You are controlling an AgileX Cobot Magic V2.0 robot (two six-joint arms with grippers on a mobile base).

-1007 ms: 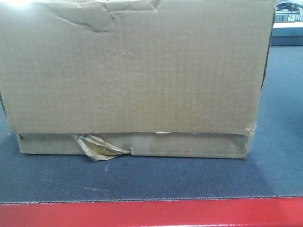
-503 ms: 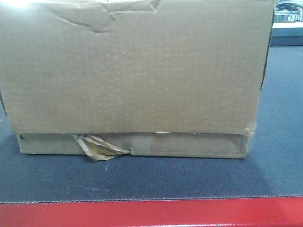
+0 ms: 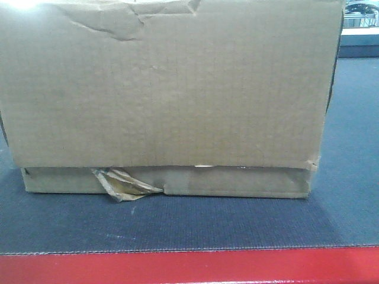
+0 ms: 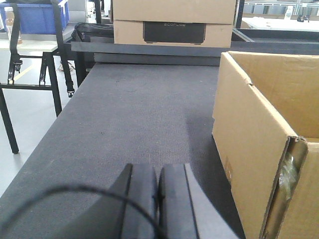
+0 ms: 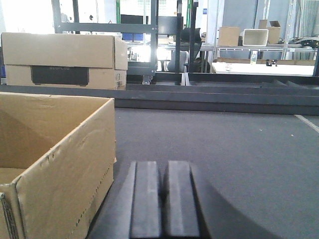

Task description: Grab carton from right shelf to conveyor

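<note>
The box is sitting between both closed grippers, so it is maybe risking a bump.

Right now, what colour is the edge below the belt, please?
Red edge, clearest in the front-facing view.
</note>
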